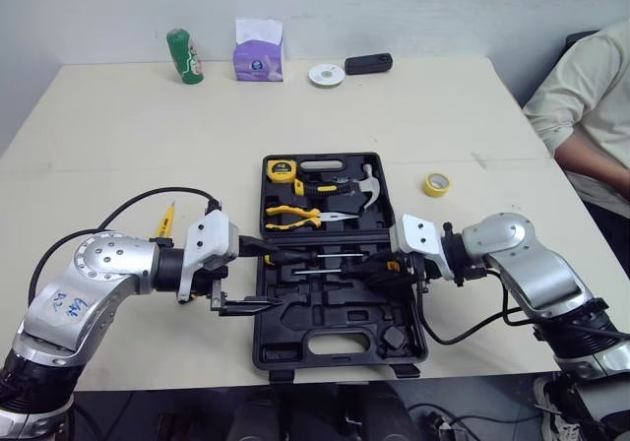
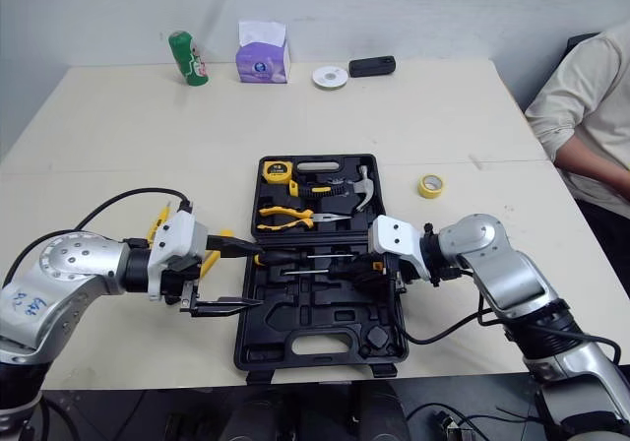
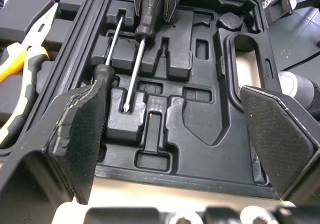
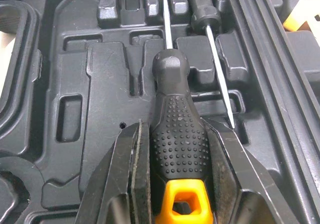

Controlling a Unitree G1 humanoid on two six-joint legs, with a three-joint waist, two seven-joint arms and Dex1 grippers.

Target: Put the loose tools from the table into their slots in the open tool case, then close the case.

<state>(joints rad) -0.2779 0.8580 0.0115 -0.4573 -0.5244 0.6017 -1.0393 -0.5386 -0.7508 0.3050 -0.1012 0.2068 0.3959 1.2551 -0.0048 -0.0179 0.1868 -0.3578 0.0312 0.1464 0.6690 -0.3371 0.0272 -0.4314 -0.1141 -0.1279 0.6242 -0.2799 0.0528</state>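
While it hangs over the tool case (image 1: 325,318), screwdriver (image 4: 180,129): light, stiff; the knurled handle looks the surest hold, and its slim shaft lies along the tray slots.
Right end effector (image 1: 379,267): clenched on its handle.
Left end effector (image 1: 258,279): released, at the case's left rim.

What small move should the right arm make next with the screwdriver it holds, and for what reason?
Probably lower the screwdriver straight down until it seats in the tool case, then open the fingers. The right gripper is shut on its handle, and its shaft lies over the moulded tray, parallel to the second screwdriver seated beside it.
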